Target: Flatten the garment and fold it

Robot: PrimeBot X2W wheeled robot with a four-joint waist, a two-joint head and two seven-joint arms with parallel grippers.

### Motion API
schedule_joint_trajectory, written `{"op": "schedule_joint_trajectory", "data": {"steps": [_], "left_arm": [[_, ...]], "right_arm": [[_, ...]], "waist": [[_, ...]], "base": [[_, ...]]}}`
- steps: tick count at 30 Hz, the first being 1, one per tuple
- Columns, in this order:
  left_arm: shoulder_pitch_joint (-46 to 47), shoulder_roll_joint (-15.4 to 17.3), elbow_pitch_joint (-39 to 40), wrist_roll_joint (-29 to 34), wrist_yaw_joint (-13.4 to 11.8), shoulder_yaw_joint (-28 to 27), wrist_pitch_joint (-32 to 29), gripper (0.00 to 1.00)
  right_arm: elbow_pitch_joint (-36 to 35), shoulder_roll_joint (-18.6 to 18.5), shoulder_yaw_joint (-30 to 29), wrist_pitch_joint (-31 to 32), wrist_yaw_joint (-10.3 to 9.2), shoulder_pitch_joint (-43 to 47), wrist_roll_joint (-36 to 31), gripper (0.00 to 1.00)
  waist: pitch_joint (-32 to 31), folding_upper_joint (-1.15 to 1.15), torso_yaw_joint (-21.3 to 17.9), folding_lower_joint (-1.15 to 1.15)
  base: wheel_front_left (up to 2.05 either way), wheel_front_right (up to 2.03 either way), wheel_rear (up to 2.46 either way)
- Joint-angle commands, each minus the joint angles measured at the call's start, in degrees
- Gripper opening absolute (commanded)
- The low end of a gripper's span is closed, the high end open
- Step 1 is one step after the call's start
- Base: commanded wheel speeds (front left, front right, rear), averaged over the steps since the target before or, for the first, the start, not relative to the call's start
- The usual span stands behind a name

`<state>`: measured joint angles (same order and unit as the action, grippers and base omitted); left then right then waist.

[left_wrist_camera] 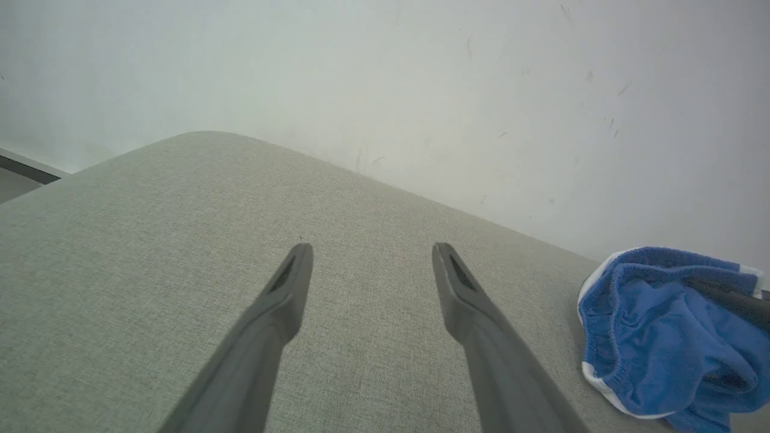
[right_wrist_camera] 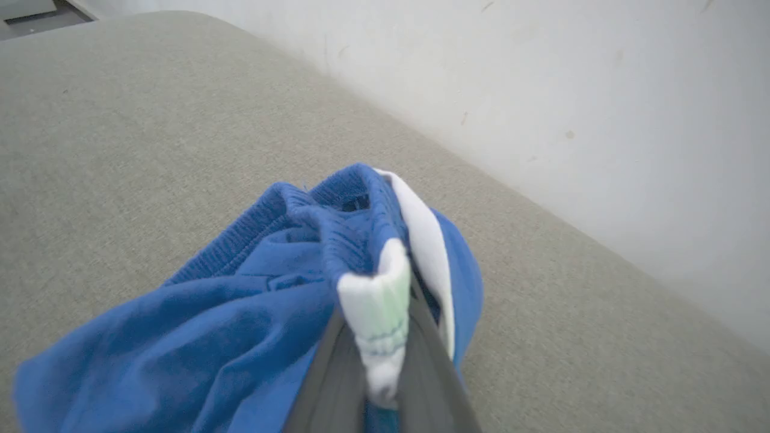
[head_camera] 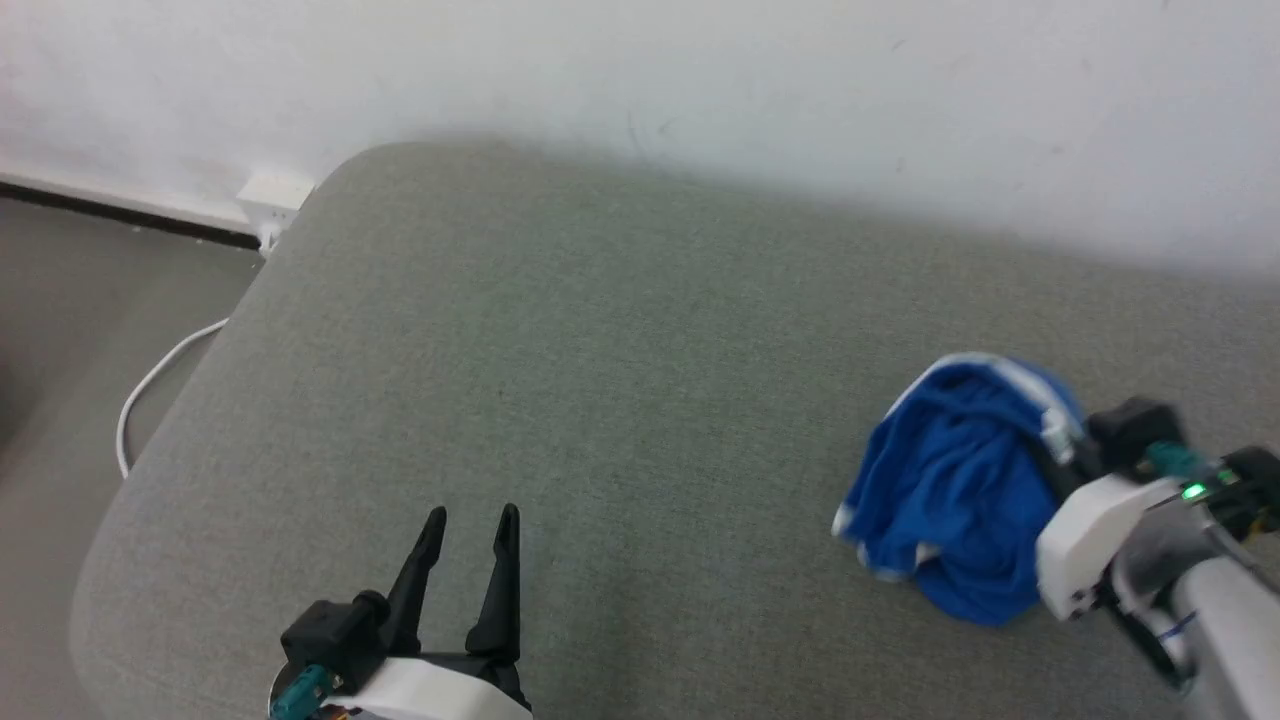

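The garment point(head_camera: 950, 490), royal-blue shorts with white trim, lies bunched in a heap at the right of the grey-green cushion point(head_camera: 600, 400). My right gripper point(head_camera: 1052, 440) reaches in from the right and is shut on a white-striped part of the garment's point(right_wrist_camera: 252, 313) waistband, the pinched white fabric bulging between its fingers point(right_wrist_camera: 328, 367) in the right wrist view. My left gripper point(head_camera: 470, 520) hovers open over bare cushion at the lower left, well apart from the shorts. In the left wrist view its gripper point(left_wrist_camera: 372, 252) stands spread, with the garment point(left_wrist_camera: 662, 337) at the far right.
A white wall point(head_camera: 700, 80) runs along the cushion's far side. The cushion's rounded left edge point(head_camera: 150, 450) drops to the floor, where a white cable point(head_camera: 150, 390) and a white socket block point(head_camera: 272, 195) lie. Broad bare cushion stretches between the two grippers.
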<state>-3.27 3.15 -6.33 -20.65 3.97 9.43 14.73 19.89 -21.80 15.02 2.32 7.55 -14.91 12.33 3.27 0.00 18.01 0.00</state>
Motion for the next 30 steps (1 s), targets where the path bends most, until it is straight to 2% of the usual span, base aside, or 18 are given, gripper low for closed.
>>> {"op": "schedule_joint_trajectory", "data": {"steps": [1,5,8,10,13,15,18,25,26,27,30], "left_arm": [[-0.1,-0.3,-0.2,0.2,0.0,-0.1,0.3,1.00],[-0.3,-0.3,-0.2,0.5,0.1,-0.2,0.3,1.00],[-0.5,-0.3,-0.2,0.4,0.0,0.0,0.3,1.00],[-0.6,-0.3,-0.3,0.4,0.1,0.1,0.3,1.00],[-0.7,-0.3,-0.5,0.2,0.2,0.5,0.3,1.00],[-0.6,-0.3,-0.5,0.0,0.2,0.9,0.3,1.00],[-0.4,-0.3,-0.6,-0.2,0.1,1.5,0.3,1.00],[0.8,-0.3,-1.5,-0.6,0.2,2.2,0.3,1.00],[0.9,-0.3,-1.6,-0.7,0.1,2.2,0.3,1.00],[1.0,-0.3,-1.7,-0.8,0.0,2.2,0.3,1.00],[1.1,-0.3,-1.8,-0.9,-0.2,2.1,0.3,1.00]], "right_arm": [[-0.9,-0.6,-2.6,-0.5,-0.06,-1.6,0.3,0.00],[-3.6,-1.7,-12.9,0.0,-0.06,-3.2,-1.9,0.00],[-7.2,-0.6,-19.8,1.3,-0.06,-4.0,-5.1,0.00],[-8.5,0.3,-21.5,1.8,-0.06,-4.0,-5.9,0.00],[-13.3,4.5,-23.3,3.3,-0.06,-3.2,-9.1,0.00],[-15.9,7.8,-21.7,4.0,-0.06,-1.6,-10.9,0.00],[-16.3,12.2,-16.1,4.7,-0.06,1.7,-12.3,0.00],[-6.6,16.3,-0.8,2.3,-0.06,4.8,-14.3,0.00],[-4.9,16.6,1.1,2.1,-0.06,4.6,-14.0,0.33],[-3.3,16.7,3.2,2.0,-0.06,4.3,-13.4,1.00],[-0.2,16.9,8.0,1.6,-0.06,3.1,-9.9,1.00]], "waist": [[-1.3,0.00,-1.7,0.00],[-2.4,0.00,-3.6,0.00],[-2.8,0.00,-4.7,0.00],[-2.9,0.00,-4.9,0.00],[-2.9,0.00,-5.2,0.00],[-2.7,0.00,-5.1,0.00],[-2.2,0.00,-4.6,0.00],[-0.1,0.00,-2.3,0.00],[0.0,0.00,-2.1,0.00],[0.2,0.00,-1.8,0.00],[0.1,0.00,-1.7,0.00]], "base": [[0.00,0.00,0.00],[0.00,0.00,0.00],[0.00,0.00,0.00],[0.00,0.00,0.00],[0.00,0.00,0.00],[0.00,0.00,0.00],[0.00,0.00,0.00],[0.00,0.00,0.00],[0.00,0.00,0.00],[0.00,0.00,0.00],[0.00,0.00,0.00]]}}
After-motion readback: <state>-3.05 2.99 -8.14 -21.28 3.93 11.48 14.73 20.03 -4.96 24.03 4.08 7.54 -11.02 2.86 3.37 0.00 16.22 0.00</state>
